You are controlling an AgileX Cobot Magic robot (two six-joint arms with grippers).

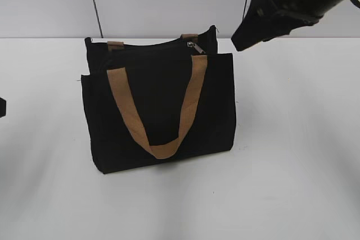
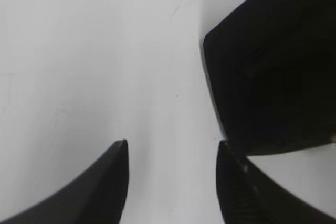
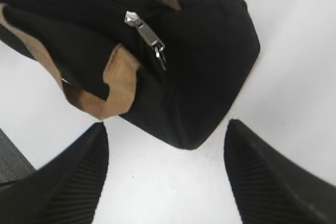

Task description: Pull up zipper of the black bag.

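Observation:
The black bag (image 1: 160, 108) stands upright on the white table, a tan strap looped down its front. Its zipper (image 1: 195, 46), a small silver pull tab, hangs near the right end of the top edge. In the right wrist view the zipper (image 3: 149, 38) lies on the black bag (image 3: 210, 66) beside a tan strap. My right gripper (image 1: 241, 42) is open and empty, hovering just right of the bag's top right corner; its fingers (image 3: 165, 148) frame the bag's end. My left gripper (image 2: 170, 148) is open and empty, well above the table, with a corner of the black bag (image 2: 273, 77) just beyond its right finger.
The white table (image 1: 292, 150) spreads around the bag. A light wall with dark seams (image 1: 95, 4) stands behind it. A dark bit of the left arm (image 1: 2, 107) shows at the left edge of the exterior view.

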